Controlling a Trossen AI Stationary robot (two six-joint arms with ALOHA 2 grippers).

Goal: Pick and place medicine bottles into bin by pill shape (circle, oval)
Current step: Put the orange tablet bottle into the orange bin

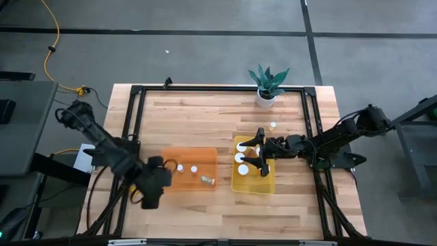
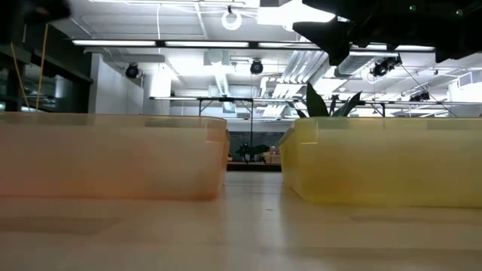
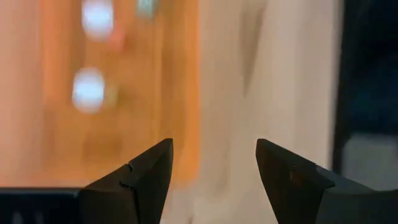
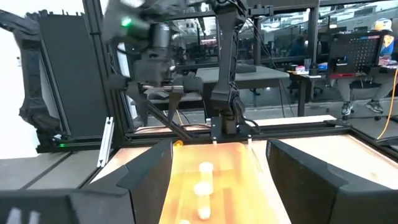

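Two white-capped bottles (image 1: pixel 186 168) stand in the orange bin (image 1: pixel 191 154), and some more bottles (image 1: pixel 242 158) stand in the yellow bin (image 1: pixel 254 186) just beside it. One bottle (image 1: pixel 273 126) stands alone on the table (image 1: pixel 205 116), between the yellow bin and the potted plant (image 1: pixel 267 85). The right gripper (image 1: pixel 259 153) hangs over the yellow bin with its fingers spread and nothing between them. The left gripper (image 1: pixel 151 193) is at the orange bin's outer edge, also spread and empty. A narrow gap separates the bins.

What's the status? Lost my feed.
Left gripper open, empty, beside orange bin. Right gripper open, empty, over yellow bin. One medicine bottle left on table. Nothing blocking it.
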